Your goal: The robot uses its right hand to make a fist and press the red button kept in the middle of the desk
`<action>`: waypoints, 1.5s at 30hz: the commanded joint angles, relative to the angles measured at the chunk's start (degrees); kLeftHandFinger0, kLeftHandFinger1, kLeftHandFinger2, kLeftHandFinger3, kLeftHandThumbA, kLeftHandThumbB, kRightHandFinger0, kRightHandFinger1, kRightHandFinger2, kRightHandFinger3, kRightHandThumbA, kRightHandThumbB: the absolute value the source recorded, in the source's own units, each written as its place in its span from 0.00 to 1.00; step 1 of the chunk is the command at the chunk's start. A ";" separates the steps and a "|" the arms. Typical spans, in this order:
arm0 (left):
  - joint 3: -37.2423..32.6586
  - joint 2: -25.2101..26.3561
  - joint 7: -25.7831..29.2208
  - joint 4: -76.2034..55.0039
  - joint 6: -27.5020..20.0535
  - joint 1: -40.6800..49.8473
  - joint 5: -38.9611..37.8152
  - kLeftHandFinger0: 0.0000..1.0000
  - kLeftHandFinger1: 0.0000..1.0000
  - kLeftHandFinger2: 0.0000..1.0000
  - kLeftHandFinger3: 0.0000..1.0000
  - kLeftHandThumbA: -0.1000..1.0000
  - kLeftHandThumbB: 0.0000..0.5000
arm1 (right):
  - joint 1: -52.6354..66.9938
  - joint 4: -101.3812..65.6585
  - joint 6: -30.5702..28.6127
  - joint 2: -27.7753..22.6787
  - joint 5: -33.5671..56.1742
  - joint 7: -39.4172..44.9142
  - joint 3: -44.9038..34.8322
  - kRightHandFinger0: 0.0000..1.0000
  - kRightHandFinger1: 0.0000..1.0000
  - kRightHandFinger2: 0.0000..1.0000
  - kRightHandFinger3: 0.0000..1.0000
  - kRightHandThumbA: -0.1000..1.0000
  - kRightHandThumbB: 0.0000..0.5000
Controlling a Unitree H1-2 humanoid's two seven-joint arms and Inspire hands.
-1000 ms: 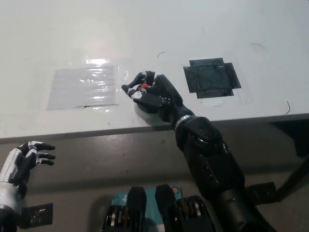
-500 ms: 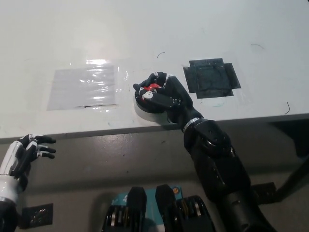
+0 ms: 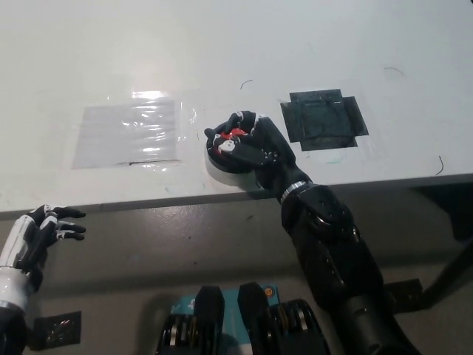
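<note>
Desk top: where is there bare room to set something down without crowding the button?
Bare patches: the far desk beyond everything, and the near-right corner right of the black taped square. Crowded: the near middle, where the right hand sits fisted on the red button, between the clear plastic sheet and that square. The left hand rests below the desk edge.

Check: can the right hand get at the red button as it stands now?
Probably yes. The right hand, curled into a fist, sits right over the red button near the desk edge, nothing between them. The left hand rests below the desk edge.
</note>
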 commanded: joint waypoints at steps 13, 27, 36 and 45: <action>0.00 2.21 -0.07 -1.37 -1.20 0.49 1.19 0.48 0.46 0.53 0.60 0.69 0.17 | -4.54 -4.53 5.93 -0.71 1.52 0.10 -1.75 0.00 0.03 0.29 0.25 0.53 0.11; 0.38 2.06 -0.33 -2.52 -0.13 2.41 0.19 0.51 0.49 0.56 0.58 0.67 0.09 | -12.62 -24.22 18.37 -5.67 4.91 -2.17 -7.98 0.00 0.15 0.39 0.28 0.57 0.24; 0.65 2.71 -1.13 -1.51 -1.13 2.43 -0.46 0.44 0.43 0.49 0.53 0.66 0.10 | -6.65 -32.08 19.75 -13.55 6.54 -0.33 -12.33 0.00 0.20 0.44 0.42 0.55 0.14; 0.58 3.06 -0.53 -1.83 -0.02 2.63 -0.02 0.43 0.42 0.49 0.55 0.67 0.11 | 3.62 -41.02 21.78 -19.85 9.91 -1.89 -18.46 0.03 0.32 0.48 0.52 0.58 0.12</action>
